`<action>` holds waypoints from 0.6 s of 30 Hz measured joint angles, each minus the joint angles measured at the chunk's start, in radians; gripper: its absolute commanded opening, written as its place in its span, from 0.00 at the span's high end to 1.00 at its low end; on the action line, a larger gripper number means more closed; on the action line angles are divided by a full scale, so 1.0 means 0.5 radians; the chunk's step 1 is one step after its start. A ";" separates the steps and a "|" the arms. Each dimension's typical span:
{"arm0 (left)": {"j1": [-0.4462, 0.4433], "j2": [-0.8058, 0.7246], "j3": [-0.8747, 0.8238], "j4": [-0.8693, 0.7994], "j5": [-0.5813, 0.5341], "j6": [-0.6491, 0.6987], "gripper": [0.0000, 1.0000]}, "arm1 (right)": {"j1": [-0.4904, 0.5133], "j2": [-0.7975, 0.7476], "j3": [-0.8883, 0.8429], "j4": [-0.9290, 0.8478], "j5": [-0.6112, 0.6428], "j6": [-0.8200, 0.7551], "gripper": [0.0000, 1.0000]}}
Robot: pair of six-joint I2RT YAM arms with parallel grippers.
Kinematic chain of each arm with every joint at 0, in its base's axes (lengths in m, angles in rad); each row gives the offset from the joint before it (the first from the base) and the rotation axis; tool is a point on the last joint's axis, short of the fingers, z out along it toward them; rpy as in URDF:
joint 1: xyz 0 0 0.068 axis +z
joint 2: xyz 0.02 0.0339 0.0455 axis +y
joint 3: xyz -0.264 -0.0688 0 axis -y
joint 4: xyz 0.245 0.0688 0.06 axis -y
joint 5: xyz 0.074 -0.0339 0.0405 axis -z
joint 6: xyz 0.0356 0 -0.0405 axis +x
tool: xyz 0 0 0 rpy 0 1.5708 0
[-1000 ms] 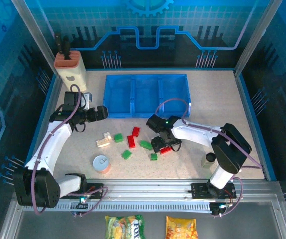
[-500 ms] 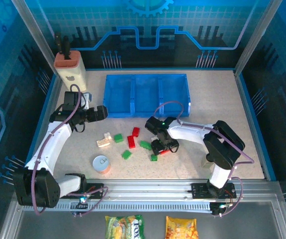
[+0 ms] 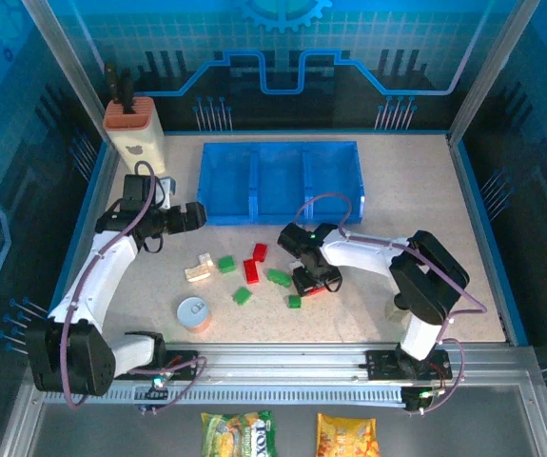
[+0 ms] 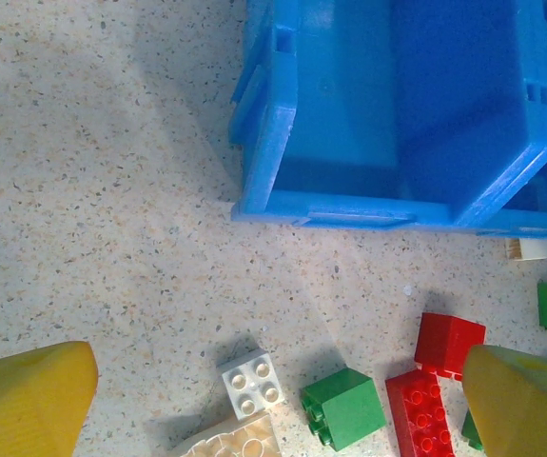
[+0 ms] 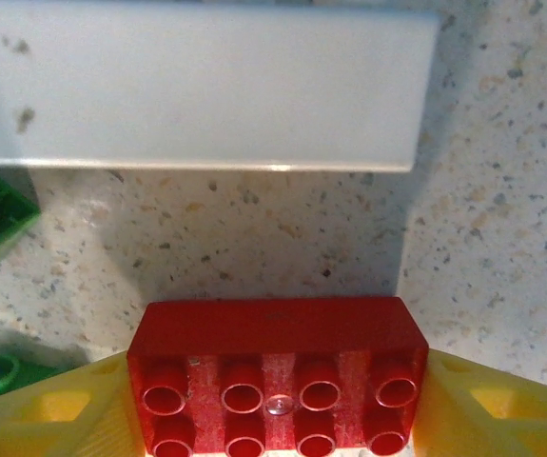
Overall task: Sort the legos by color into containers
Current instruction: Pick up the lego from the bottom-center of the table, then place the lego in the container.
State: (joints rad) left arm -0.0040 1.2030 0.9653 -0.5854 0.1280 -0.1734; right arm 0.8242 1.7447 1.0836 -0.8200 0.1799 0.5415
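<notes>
My left claw (image 3: 195, 215) hangs just off the tray's (image 3: 278, 145) front left corner, jaws wide apart and holding nothing. Its wrist camera looks down on that corner (image 4: 263, 143) and on the nearest bricks in front of it. The legos (image 3: 252, 270) lie scattered on the table in front of the tray, red, green and cream mixed together, and as far as I can see all three compartments are bare.

Further right, in front of the tray's right compartment, my right claw (image 3: 316, 281) is down on a red brick (image 3: 317, 288). In its own camera the yellow pads (image 5: 54, 409) sit against the two short ends of the brick (image 5: 278, 367), studs up, so I read it as clamped.

I judge the brick light, rigid and smooth-sided, so it could slip or twist. Flat ends gripped squarely look the safest hold.
</notes>
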 measured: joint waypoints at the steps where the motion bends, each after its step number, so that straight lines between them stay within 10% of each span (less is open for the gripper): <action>1: 0.000 0.007 0.000 0.000 0.001 0.000 0.01 | -0.001 -0.008 0.006 -0.016 0.000 0.011 0.37; 18: 0.000 0.029 0.000 0.000 0.000 0.000 0.01 | -0.391 -0.231 0.446 -0.262 0.007 0.053 0.39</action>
State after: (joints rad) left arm -0.0040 1.2175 0.9653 -0.5854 0.1280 -0.1734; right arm 0.6285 1.6291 1.3064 -0.9508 0.1833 0.5678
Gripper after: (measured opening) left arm 0.993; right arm 0.613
